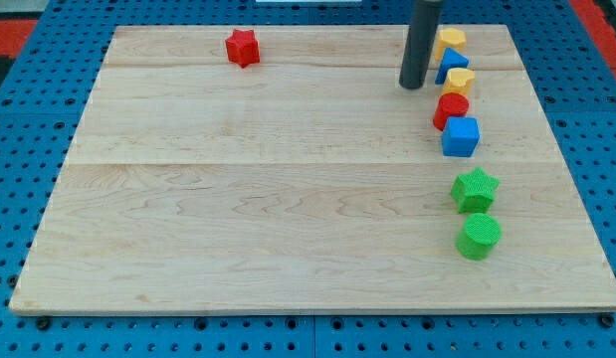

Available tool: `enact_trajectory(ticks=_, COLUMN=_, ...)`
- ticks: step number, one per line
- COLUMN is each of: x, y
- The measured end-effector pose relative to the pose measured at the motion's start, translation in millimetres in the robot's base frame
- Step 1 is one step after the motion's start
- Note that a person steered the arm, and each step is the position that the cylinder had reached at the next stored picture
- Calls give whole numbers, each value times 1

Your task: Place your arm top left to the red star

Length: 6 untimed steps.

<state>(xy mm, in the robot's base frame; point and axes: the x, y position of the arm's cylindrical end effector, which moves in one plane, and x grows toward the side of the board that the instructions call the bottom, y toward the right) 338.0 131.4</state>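
Note:
The red star lies near the board's top edge, left of the middle. My tip is far to the star's right and slightly lower, just left of a column of blocks at the view's right. Closest to my tip are a blue block and a yellow block. My tip touches none of them as far as I can tell.
The column at the right holds, from top down, a yellow block, the blue and yellow ones, a red block, a blue cube, a green star and a green cylinder-like block. The wooden board lies on a blue pegboard.

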Motion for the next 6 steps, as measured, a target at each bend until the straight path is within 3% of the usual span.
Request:
enact_trajectory(ticks=2, x=168, y=-17)
enact_trajectory(ticks=3, x=237, y=-69)
enact_trajectory(ticks=4, x=185, y=-136)
enact_trajectory(ticks=5, x=108, y=-260)
enact_trajectory(ticks=6, x=7, y=-286)
